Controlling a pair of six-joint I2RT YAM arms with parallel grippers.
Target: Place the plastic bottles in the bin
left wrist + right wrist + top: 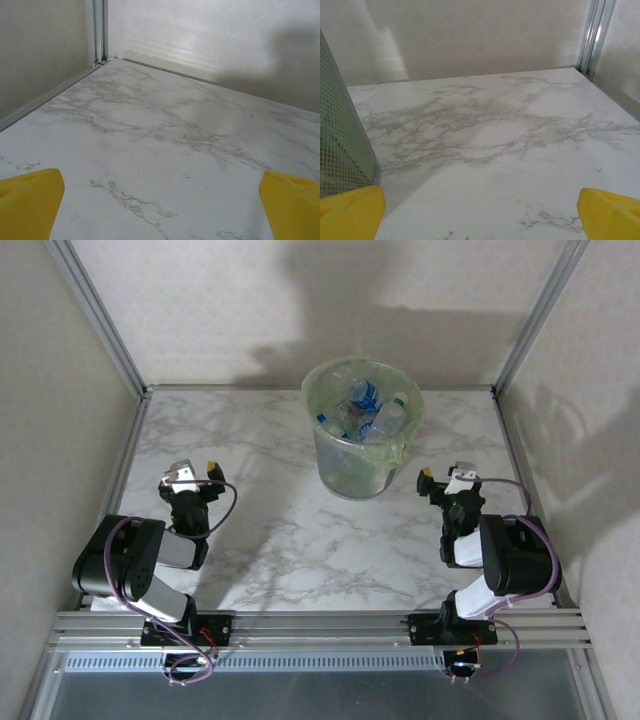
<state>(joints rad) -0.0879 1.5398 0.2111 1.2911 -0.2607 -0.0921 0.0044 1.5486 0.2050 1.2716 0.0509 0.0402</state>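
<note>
Plastic bottles (365, 405) sit in the bin (350, 478). Left gripper (197, 471) and right gripper (445, 475) parted, empty. Risk: a careless swing may tip the nearby bin

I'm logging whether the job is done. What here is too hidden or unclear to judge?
Top view: the plastic bottles in the bin overlap and the liner blurs them; count unreadable.
Right wrist view: the bin is cut off by the left edge; its wall hides the contents.
Top view: the left arm and right arm cover parts of the table.
Wrist views: the fingers of the left hand and right hand are cut off by the bottom edge.
</note>
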